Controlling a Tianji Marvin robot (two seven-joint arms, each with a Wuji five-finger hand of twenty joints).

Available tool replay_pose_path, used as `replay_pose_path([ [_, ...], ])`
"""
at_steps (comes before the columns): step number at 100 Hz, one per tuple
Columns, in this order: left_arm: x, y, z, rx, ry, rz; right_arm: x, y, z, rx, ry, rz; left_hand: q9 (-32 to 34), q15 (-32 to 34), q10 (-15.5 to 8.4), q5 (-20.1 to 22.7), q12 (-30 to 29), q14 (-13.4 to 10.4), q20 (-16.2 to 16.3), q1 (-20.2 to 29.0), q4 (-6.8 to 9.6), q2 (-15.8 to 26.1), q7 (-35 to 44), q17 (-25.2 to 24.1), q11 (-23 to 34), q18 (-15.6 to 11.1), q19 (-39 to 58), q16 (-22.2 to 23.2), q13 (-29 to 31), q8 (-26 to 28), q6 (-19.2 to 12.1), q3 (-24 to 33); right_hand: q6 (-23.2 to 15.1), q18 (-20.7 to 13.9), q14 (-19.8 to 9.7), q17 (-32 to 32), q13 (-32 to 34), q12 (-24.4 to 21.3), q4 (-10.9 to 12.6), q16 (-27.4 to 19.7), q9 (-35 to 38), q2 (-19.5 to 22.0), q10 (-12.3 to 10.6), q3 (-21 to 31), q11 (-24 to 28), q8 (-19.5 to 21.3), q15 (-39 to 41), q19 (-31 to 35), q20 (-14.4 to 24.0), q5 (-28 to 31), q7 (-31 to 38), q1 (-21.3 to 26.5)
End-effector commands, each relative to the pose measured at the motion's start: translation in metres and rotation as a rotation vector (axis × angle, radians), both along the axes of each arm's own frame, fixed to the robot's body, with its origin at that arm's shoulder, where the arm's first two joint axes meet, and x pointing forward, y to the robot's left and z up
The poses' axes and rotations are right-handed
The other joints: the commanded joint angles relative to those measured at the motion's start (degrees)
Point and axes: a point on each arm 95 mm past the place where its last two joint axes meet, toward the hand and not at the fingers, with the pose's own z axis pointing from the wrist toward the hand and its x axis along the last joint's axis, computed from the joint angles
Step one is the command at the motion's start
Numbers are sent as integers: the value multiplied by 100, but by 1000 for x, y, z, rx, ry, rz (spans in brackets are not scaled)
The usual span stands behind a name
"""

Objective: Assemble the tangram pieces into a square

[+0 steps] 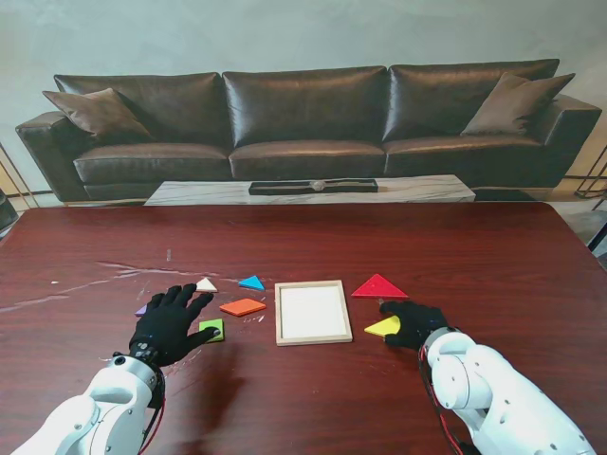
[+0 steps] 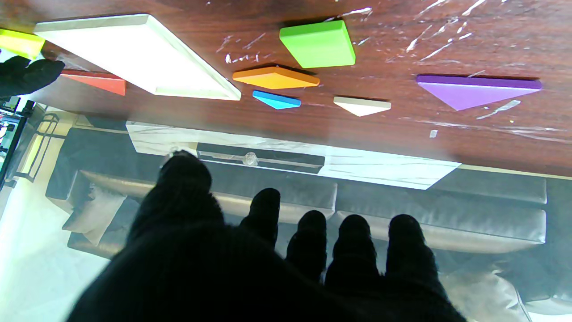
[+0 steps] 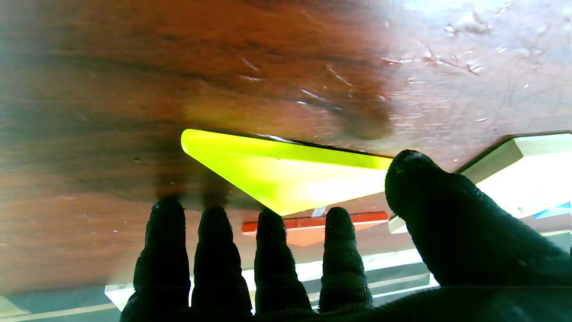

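We are at the start of the assembly: the wooden frame (image 1: 313, 313) sits empty near the middle of the table (image 1: 474, 246), toward its near edge, and all the tangram pieces lie loose around it. To the frame's left are the orange piece (image 1: 243, 306), the blue triangle (image 1: 251, 282), the white triangle (image 1: 206, 284), the green square (image 1: 212, 328) and the purple triangle (image 1: 141, 310); to its right are the red triangle (image 1: 379, 287) and the yellow triangle (image 1: 384, 327).

Our right hand (image 1: 414, 322) rests low at the yellow triangle, with the thumb at one of its corners and the fingers spread past its tip. It does not grip the piece yet. Our left hand (image 1: 171, 320) hovers with its fingers spread and holds nothing, between the purple triangle and the green square.

We judge that the step in hand is taking the yellow triangle. The next move calls for a firm pinch on its thin edges, then a short carry left into the frame, with a corner set into a frame corner.

The stand view shows the whole layout, but our left hand hides most of the purple triangle there. The left wrist view shows that triangle (image 2: 478, 89) whole. The right wrist view shows the thumb (image 3: 429, 197) against the yellow triangle (image 3: 286, 174), which the stand view leaves unclear.
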Motion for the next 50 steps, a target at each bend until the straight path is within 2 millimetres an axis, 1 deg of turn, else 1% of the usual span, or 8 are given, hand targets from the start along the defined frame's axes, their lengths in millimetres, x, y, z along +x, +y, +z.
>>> replay_pose_path([
  [1, -1, -1, 2, -2, -5, 1, -8, -2, -16, -13, 48, 2, -114, -26, 4, 129, 35, -112, 71, 223, 252, 191, 73, 3, -26, -12, -5, 35, 7, 61, -27, -65, -78, -120, -270, 177, 384, 120, -108, 58, 0, -184, 53, 187, 229, 42, 171, 24, 102, -200, 111, -94],
  [9, -1, -1, 2, -2, -5, 0, -8, -2, -21, -12, 50, -2, -114, -22, 7, 132, 36, -114, 69, 234, 252, 185, 76, 3, -21, -14, 5, 37, 13, 61, -26, -69, -48, -158, -317, 294, 453, 169, -116, 73, 4, -232, 75, 311, 345, 61, 205, -13, 80, -192, 188, -2],
  [24, -1, -1, 2, 0, -7, 3, -9, -1, -29, -12, 70, 3, -112, -14, 9, 138, 36, -113, 67, 260, 255, 178, 80, 7, -15, -18, 22, 40, 24, 61, -29, -65, -8, -263, -436, 488, 506, 231, -149, 100, -18, -282, 113, 429, 521, 70, 243, -175, -17, -201, 346, -43],
  [36, -2, -1, 2, 4, -7, 7, -10, 1, -36, -8, 96, 13, -121, -14, 13, 147, 37, -110, 65, 281, 257, 174, 85, 5, -12, -14, 38, 40, 18, 61, -24, -63, 40, -343, -610, 581, 553, 254, -157, 110, 31, -304, 130, 448, 588, 58, 262, -237, -60, -192, 387, -47],
  [50, -2, -1, 3, 4, -11, 11, -13, 1, -43, -3, 133, 24, -119, -8, 6, 153, 37, -118, 61, 290, 258, 170, 90, 2, -5, -19, 59, 42, 25, 61, -29, -65, 51, -349, -653, 627, 486, 252, -173, 111, 8, -317, 142, 443, 601, 23, 242, -413, -169, -195, 425, -155],
])
